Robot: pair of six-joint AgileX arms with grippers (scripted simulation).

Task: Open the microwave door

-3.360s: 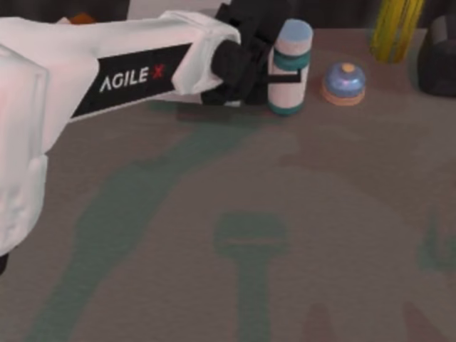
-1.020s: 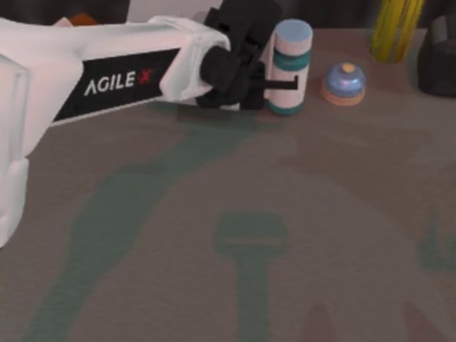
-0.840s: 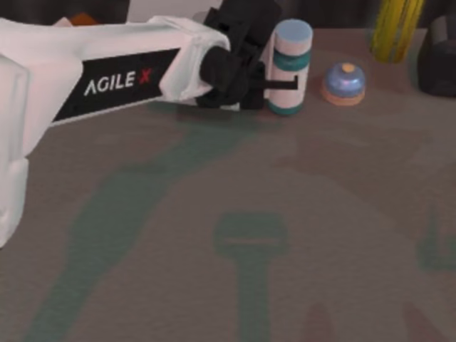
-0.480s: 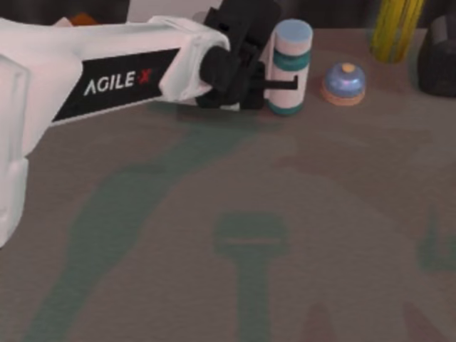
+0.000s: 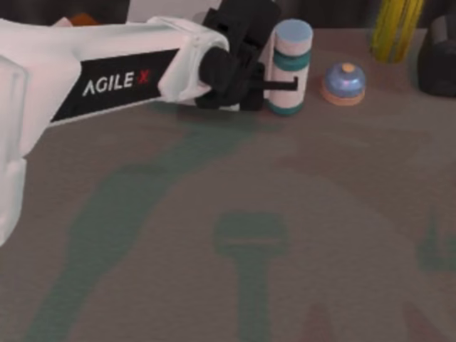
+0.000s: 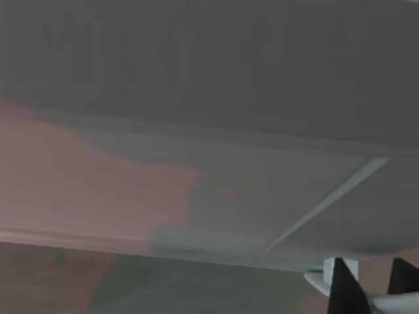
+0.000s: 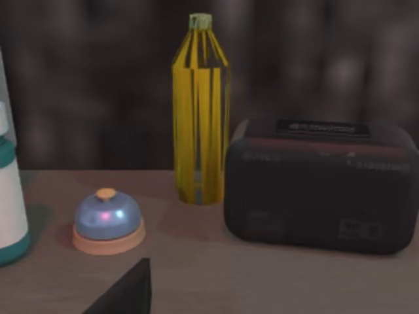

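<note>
- Top view: the white left arm with black left gripper (image 5: pixel 274 84) reaches to 12 o'clock of the brown table (image 5: pixel 285 214), its tips beside the white cylinder with teal bands (image 5: pixel 291 68). The grip state cannot be told.
- The boxy white microwave (image 5: pixel 160 8) shows only as a sliver at the far edge.
- Left wrist view: the grey translucent microwave door (image 6: pixel 275 190) and pinkish floor fill the frame.
- Right wrist view: blue dome bell on an orange base (image 7: pixel 108 221), yellow ribbed bottle (image 7: pixel 200 111), dark brown box (image 7: pixel 321 186). The right gripper is partly in view.
</note>
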